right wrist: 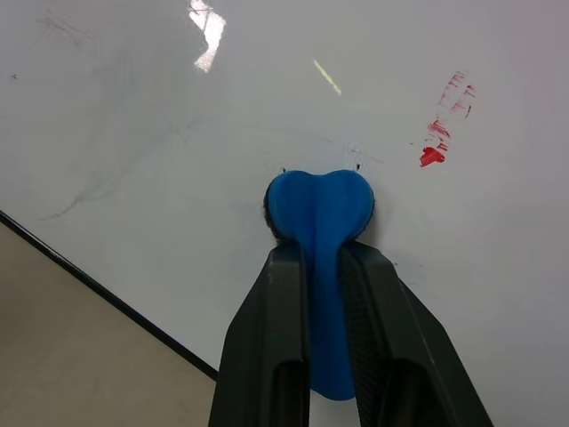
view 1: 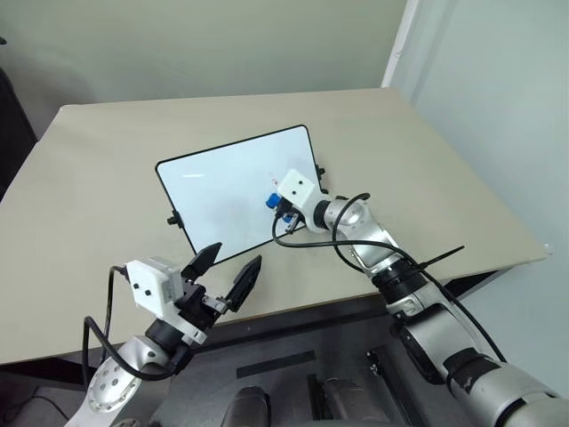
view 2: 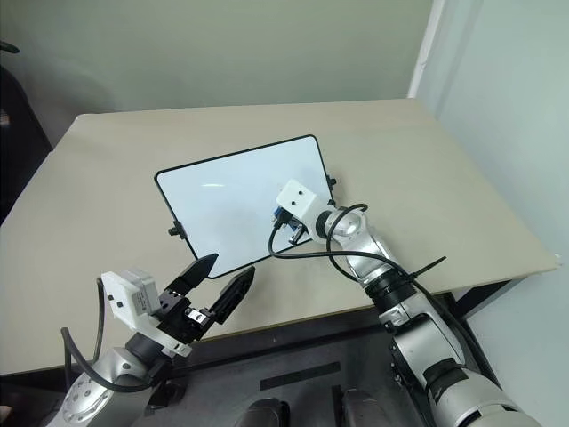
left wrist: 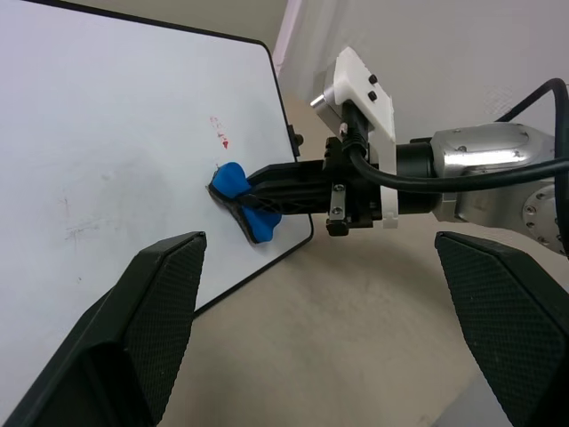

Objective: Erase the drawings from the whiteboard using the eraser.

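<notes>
Right gripper [right wrist: 324,267] is clamped on the blue eraser [right wrist: 318,213], fingers [right wrist: 267,338] pinching it from both sides with the rounded end sticking out past the tips. That end is pressed flat on the whiteboard [view 1: 222,182], toward the board's right side, near its right edge. Red drawings [right wrist: 444,133] sit just beside the eraser, apart from it, not under it; they look like a short streaky scribble with one denser red blob at its end. Faint grey smears show elsewhere on the white surface. Whiteboard lies flat on the beige counter [view 1: 98,178], roughly mid-counter, rotated a bit relative to the counter edge, black frame and small side knobs visible. Right arm reaches in from the robot's right across the near right corner of the board, black cable looped at the wrist. Left gripper [view 1: 229,271] hangs over the near counter edge, off the board's near left corner, jaws spread wide, holding nothing, pointing toward the board and the right gripper.
</notes>
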